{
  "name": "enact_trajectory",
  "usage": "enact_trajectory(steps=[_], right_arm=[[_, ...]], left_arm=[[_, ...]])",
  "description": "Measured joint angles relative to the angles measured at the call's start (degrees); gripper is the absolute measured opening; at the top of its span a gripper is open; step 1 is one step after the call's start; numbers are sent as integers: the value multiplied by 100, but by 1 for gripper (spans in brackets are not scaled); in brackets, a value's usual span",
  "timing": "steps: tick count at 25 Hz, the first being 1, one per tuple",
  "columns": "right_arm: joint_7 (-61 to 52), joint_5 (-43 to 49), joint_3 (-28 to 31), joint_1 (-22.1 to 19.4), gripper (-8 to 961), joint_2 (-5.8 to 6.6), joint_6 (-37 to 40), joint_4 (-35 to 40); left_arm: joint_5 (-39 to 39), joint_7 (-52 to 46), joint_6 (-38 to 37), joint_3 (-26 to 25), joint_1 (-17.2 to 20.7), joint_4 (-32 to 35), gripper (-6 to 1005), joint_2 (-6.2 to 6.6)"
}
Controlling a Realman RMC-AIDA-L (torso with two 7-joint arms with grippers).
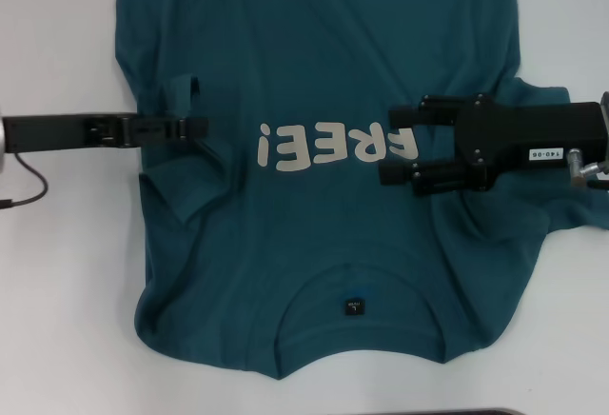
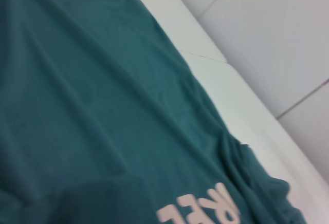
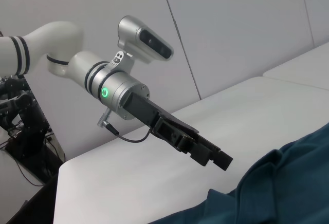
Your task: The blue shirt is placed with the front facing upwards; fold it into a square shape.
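We find the blue shirt (image 1: 324,148) spread front-up across the centre of the head view, collar and neck label (image 1: 353,306) toward the bottom edge, hem running off the top, on a white table (image 1: 57,291). The "FREE!" lettering (image 1: 333,146) sits mid-frame, upside down to the camera. Fabric is not flat: creases fan out lower left of centre, and a small fold of cloth (image 1: 183,91) stands up at left of centre. Left gripper (image 1: 190,128) comes in from the left edge at mid-height, tip on the shirt's left margin just below that raised fold; fingers are partly open and still opening. Right gripper (image 1: 404,146) enters from the right edge, jaws apart, spanning the lettering's end, apparently above the cloth w/o holding it. Bunched fabric, prob. the sleeve, lies under and behind the right arm. Risks, in our judgement: a left-side pull w/ creases still in would lock wrinkles into the fold and skew the edge; an uneven two-arm lift would drag the shirt off-square; the right jaws could catch one layer only, or snag the bunched sleeve.
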State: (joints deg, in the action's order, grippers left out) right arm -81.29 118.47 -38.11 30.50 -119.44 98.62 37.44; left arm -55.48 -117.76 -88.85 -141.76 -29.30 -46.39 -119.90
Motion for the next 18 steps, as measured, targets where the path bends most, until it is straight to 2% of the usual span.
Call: enact_trajectory(steps=[5,9,18], right_arm=[[1,0,15,0,912,0,0,9],[15,0,15,0,912,0,-1,1],[22,-15,14,0,912,0,-1,8]], left_arm=[[-30,47,208,-26,129,6,742,68],[-63,81,500,-13,78,94,885,1],[86,71,999,143,-284,405,885,-237]])
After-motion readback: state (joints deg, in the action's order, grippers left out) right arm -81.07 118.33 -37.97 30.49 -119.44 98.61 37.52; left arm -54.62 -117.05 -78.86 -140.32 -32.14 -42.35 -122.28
